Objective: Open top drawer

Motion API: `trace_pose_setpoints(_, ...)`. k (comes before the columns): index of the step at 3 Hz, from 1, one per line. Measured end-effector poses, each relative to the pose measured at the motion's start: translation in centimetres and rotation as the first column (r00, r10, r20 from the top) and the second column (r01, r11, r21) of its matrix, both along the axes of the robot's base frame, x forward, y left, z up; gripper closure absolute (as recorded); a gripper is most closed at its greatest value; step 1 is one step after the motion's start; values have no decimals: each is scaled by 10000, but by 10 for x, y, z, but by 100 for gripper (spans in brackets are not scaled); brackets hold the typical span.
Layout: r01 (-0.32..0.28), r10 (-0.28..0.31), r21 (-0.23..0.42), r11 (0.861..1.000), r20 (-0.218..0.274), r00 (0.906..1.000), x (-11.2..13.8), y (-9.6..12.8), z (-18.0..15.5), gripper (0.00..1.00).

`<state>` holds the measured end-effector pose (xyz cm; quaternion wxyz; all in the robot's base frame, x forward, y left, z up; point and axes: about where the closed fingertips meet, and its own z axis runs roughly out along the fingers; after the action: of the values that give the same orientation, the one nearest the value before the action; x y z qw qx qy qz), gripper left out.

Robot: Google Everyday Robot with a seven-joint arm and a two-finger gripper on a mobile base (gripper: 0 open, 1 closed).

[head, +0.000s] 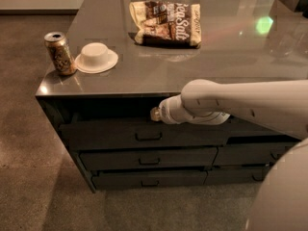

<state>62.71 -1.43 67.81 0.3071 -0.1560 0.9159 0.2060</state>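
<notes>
The grey worktop (pixel 231 66) fills much of the upper half of the scene. A white arm (pixel 240 102) reaches in from the right, just below the worktop's front edge. Beneath it is the top drawer (pixel 106 134), with a dark gap above its front. On top lie a snack bag (pixel 166 23), a white bowl (pixel 96 57) and a can (pixel 60 53). The pincer (pixel 155 113) sits at the drawer's upper edge, above the handle; I cannot tell how wide it is or whether it holds anything.

The arm (pixel 250 102) is a thick, smooth, off-white tube with a rounded elbow end. It steps down to a narrower white wrist (pixel 175 112) ringed by a faint darker seam. The gripper (pixel 155 113) shows only as a small, dull tan knob at the tip, just under the counter's (pixel 144 76) front edge. A large, pale grey, curved shell (pixel 284 191) fills the lower right corner.
</notes>
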Motion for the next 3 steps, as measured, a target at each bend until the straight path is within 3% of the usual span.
trace_pose_setpoints(3, -73, 68, -347, 9994, -145, 9999, -5, -6, -1, 100)
